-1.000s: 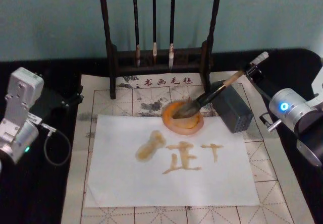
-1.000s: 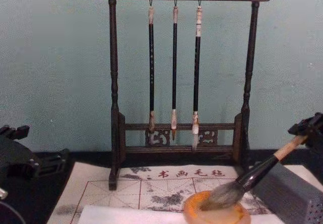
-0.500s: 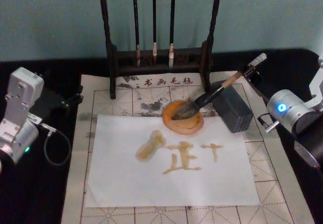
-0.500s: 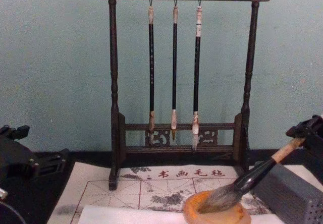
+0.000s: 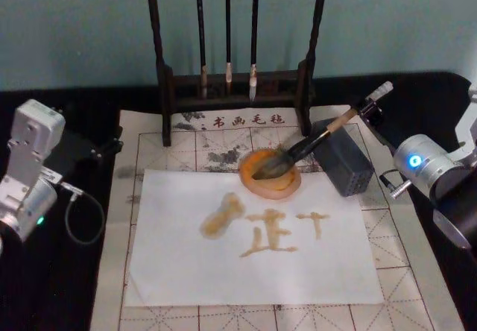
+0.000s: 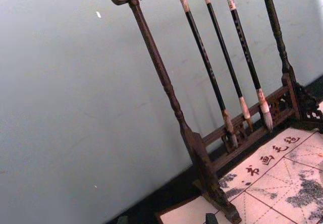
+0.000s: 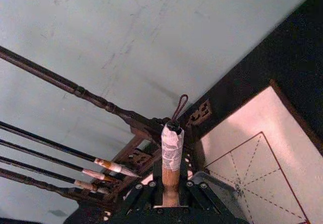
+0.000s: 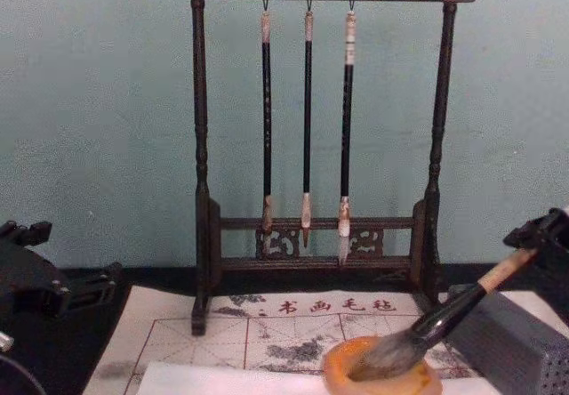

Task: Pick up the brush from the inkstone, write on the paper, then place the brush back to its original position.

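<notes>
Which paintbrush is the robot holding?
The big brush with the tan handle, tuft resting in the inkstone, held by the right gripper. The three thin black brushes just hang on the rack.

rack [image 5: 235, 85] behind inkstone [image 5: 270, 173] | block [image 5: 342, 159] right | paper [image 5: 246, 256] front open

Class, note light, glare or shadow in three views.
Head view: a blue light glows on the right arm, and the plain white paper is brightest. Chest view: the three thin black hanging brushes cast no distinct wall shadow. Right wrist view: the large tan-handled brush in the right gripper shows no glare.
</notes>
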